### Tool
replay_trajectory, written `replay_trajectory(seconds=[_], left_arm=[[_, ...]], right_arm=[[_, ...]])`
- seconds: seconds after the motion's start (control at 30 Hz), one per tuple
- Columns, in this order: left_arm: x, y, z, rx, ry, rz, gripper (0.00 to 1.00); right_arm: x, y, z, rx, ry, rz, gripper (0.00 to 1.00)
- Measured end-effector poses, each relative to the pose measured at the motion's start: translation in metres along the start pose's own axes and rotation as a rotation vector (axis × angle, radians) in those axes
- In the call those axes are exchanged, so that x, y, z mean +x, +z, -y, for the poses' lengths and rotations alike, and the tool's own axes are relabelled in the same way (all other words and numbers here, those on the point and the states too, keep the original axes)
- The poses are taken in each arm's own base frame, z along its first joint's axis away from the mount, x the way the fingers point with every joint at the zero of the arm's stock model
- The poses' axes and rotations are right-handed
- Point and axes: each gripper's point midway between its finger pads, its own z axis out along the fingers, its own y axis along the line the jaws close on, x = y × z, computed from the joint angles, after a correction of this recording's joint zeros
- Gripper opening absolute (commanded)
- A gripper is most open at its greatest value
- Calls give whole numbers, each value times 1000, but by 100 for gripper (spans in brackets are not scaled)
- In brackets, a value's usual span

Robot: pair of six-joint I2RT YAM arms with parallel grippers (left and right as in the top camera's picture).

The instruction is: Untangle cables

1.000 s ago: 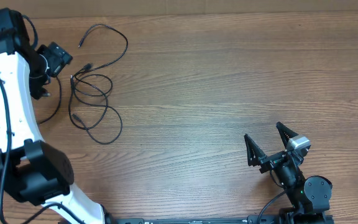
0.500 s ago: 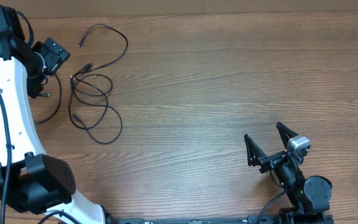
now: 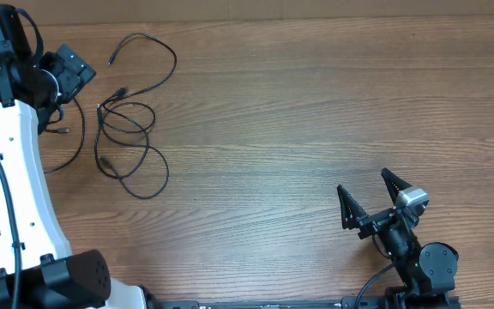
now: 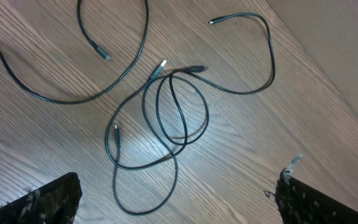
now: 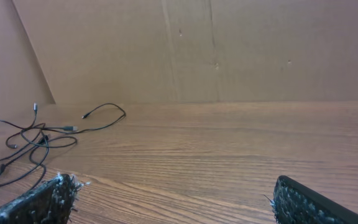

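Note:
Three thin black cables lie on the wooden table at the far left. Two of them overlap in a tangle of loops (image 3: 127, 129) (image 4: 174, 112), and one of those arcs away to a free plug (image 3: 111, 60) (image 4: 212, 22). The third cable (image 3: 77, 146) (image 4: 61, 98) curves apart on the left, partly under my left arm. My left gripper (image 3: 65, 75) (image 4: 179, 202) hovers open above and left of the tangle, nothing between its fingers (image 4: 45, 200). My right gripper (image 3: 364, 184) (image 5: 176, 202) stands open near the front right, far from the cables (image 5: 36, 140).
The table's far edge runs close behind the cables, with a brown cardboard wall (image 5: 197, 50) beyond it. My white left arm (image 3: 11, 172) spans the table's left side. The right arm's base (image 3: 427, 266) sits at the front edge.
My left arm has swung toward the far left corner, carrying its open gripper a little up and left. The cables and the right arm have not moved.

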Motion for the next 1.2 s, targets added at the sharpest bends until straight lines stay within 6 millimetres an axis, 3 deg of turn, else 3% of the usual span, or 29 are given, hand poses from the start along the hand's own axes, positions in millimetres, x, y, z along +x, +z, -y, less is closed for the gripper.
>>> replay_trajectory(seconds=[0.13,0.5,0.83,1.2], left_arm=[[6,0,9,0,33,0,100],[50,4,24,-35,152,-98,99],[87,60,25,-60,212,-155,100],[129,121,10,-78,231,-192,100]], right_arm=[[0,0,0,0,0,0,100],[0,0,0,0,0,0,100],[0,0,0,1,0,0,100],[0,0,0,0,0,0,100]])
